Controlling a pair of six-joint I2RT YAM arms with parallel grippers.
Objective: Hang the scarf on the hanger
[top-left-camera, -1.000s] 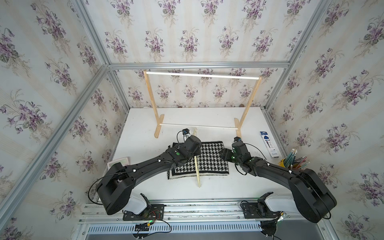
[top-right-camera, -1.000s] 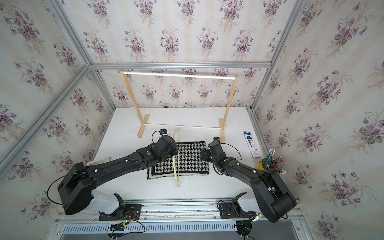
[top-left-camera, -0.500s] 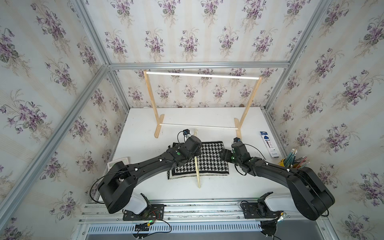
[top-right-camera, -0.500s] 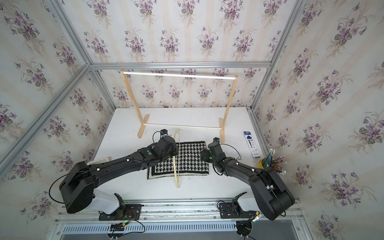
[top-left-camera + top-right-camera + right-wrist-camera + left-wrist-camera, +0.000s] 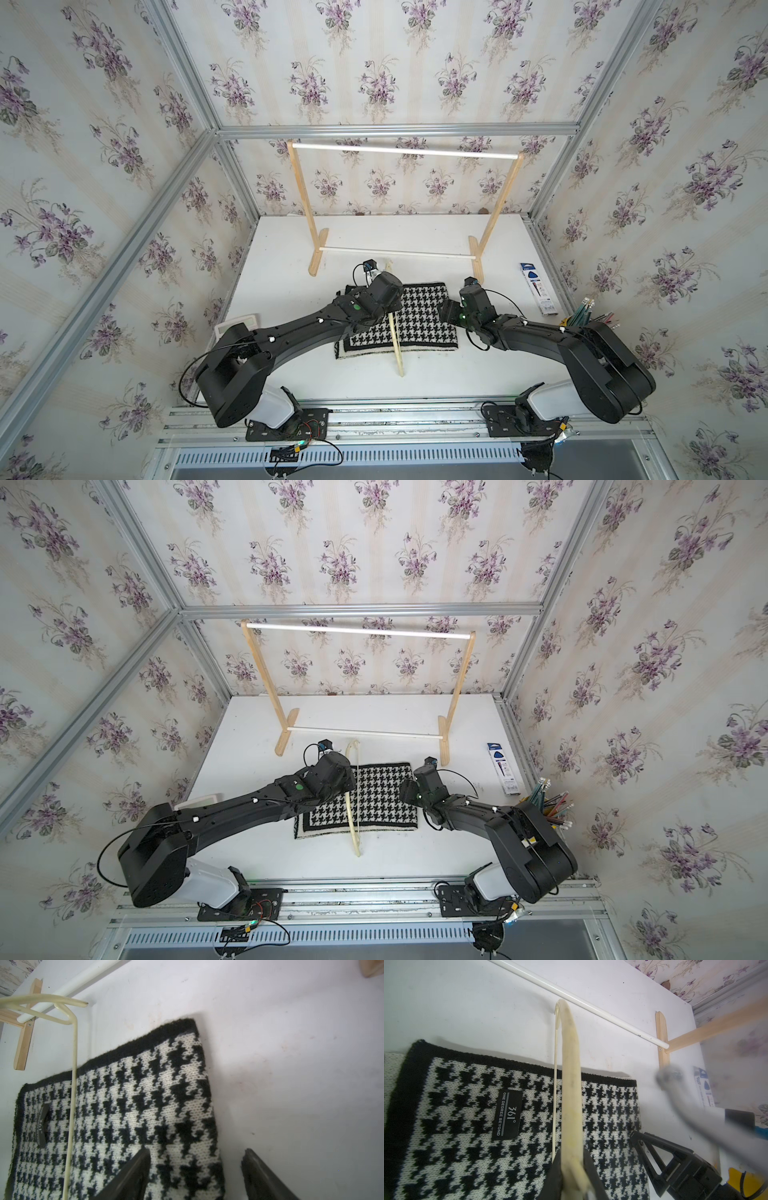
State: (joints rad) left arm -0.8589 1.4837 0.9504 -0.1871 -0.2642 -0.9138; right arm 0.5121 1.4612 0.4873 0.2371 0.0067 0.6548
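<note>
Both top views look steeply down from high above the front edge of the white table (image 5: pixel 291 249) and face the back wall. They are far enough away to take in the wooden rack (image 5: pixel 405 151) and the scarf (image 5: pixel 419 316) whole. They share almost the same scene, shifted slightly sideways.

The left wrist camera sits close behind the left gripper (image 5: pixel 572 1159). It looks along the hanger (image 5: pixel 570 1064) toward the rack's lower rod (image 5: pixel 591 1008). A blurred grey shape (image 5: pixel 670 1076), perhaps a cable, crosses that view.

The right wrist camera sits close above the scarf's edge, behind the right gripper (image 5: pixel 196 1153). Both wrist views share the scarf, hanger and rod.
</note>
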